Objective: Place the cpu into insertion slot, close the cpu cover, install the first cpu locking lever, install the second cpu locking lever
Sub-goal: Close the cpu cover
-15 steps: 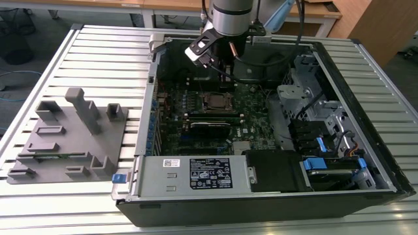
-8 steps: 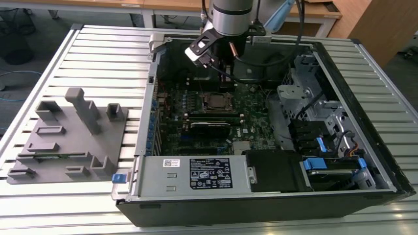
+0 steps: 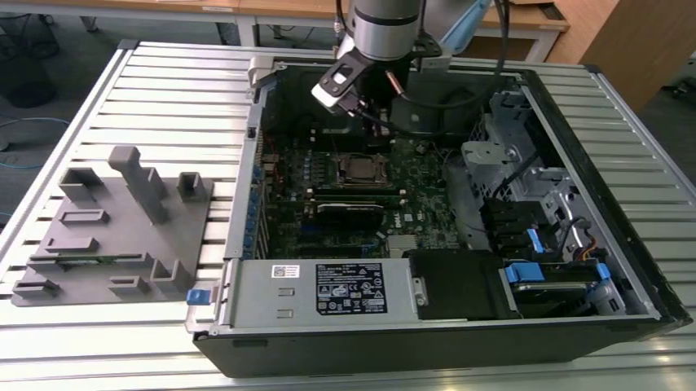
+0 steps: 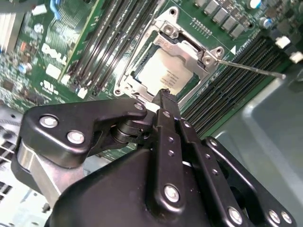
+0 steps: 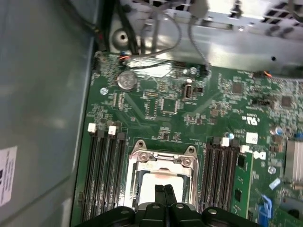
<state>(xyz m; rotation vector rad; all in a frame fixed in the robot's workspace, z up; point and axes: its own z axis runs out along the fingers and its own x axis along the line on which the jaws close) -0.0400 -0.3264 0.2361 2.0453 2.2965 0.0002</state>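
Overhead, the gripper, fingers pressed together, hung over one edge of the chip, which sat in its socket beneath the closed metal cover, memory slots crowding both sides.

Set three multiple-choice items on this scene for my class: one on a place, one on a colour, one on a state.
1. Where is the cpu? A on the grey tray; B in the slot; C on the table.
2. What colour is the board? A red; B green; C white.
3. The gripper is: A wide open; B shut, empty; C shut on the cpu.
Key: B, the chip lies framed in the slot; B, green shows all around the slot; B, its fingertips meet with nothing between.
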